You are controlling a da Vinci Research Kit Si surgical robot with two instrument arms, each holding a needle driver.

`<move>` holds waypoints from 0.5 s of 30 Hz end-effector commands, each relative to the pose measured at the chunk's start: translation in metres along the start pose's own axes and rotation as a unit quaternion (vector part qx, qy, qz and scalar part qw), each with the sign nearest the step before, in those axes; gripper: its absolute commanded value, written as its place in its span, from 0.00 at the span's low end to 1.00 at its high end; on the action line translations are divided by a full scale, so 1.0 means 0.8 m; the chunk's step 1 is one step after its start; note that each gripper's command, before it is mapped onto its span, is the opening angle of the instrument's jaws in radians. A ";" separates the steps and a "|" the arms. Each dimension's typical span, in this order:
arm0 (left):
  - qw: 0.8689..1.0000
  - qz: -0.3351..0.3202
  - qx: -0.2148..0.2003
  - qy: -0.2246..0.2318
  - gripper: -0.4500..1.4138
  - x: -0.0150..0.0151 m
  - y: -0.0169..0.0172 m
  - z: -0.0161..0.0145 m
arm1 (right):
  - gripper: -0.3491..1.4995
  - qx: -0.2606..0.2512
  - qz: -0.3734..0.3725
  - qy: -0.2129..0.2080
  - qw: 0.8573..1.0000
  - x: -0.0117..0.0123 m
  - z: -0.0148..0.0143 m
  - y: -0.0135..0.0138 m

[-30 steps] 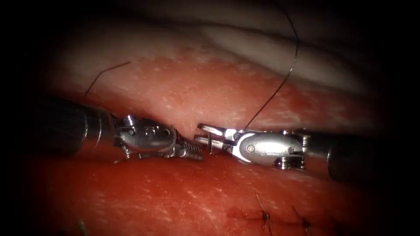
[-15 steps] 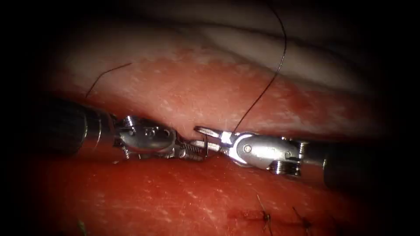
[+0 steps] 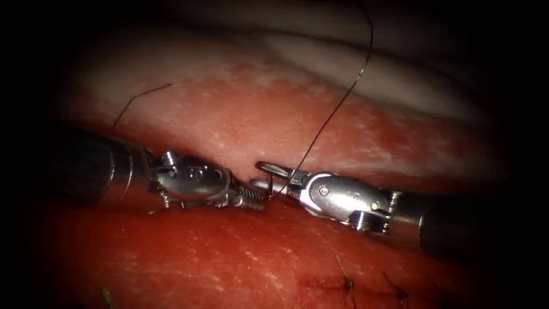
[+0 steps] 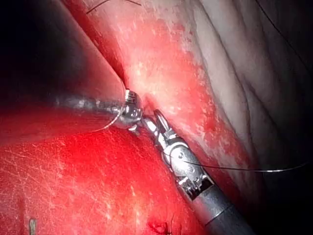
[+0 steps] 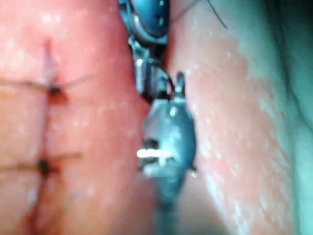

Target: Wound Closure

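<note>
Over glistening tissue (image 3: pixel 240 257), spread right pincer (image 3: pixel 264 176) meets left pincer (image 3: pixel 251 198), pinching curved needle (image 3: pixel 270 186).

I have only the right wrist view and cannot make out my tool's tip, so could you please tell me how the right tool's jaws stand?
Observer: In the endoscope view the right tool has its jaws open, almost tip to tip with the left tool.
Operator: Thank you. Does the thread lead to it?
Observer: Yes, the thread runs from those open jaws up and away over the pale far tissue. I cannot tell whether anything grips it.
Operator: And where is the needle?
Observer: A short dark sliver stands between the two tips. It may be the needle, but I cannot tell which tool holds it, or whether it is in the tissue.
</note>
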 end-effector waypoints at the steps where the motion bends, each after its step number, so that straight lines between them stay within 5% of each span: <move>1: 1.000 0.000 -0.001 0.000 0.35 -0.0005 0.0003 0.0010 | 0.00 0.003 0.001 0.000 1.000 0.0002 0.0011 0.0002; 15: 1.000 -0.001 0.001 -0.001 0.35 -0.0004 0.0002 0.0008 | 0.00 0.014 0.065 -0.016 0.998 -0.0006 0.0012 -0.0001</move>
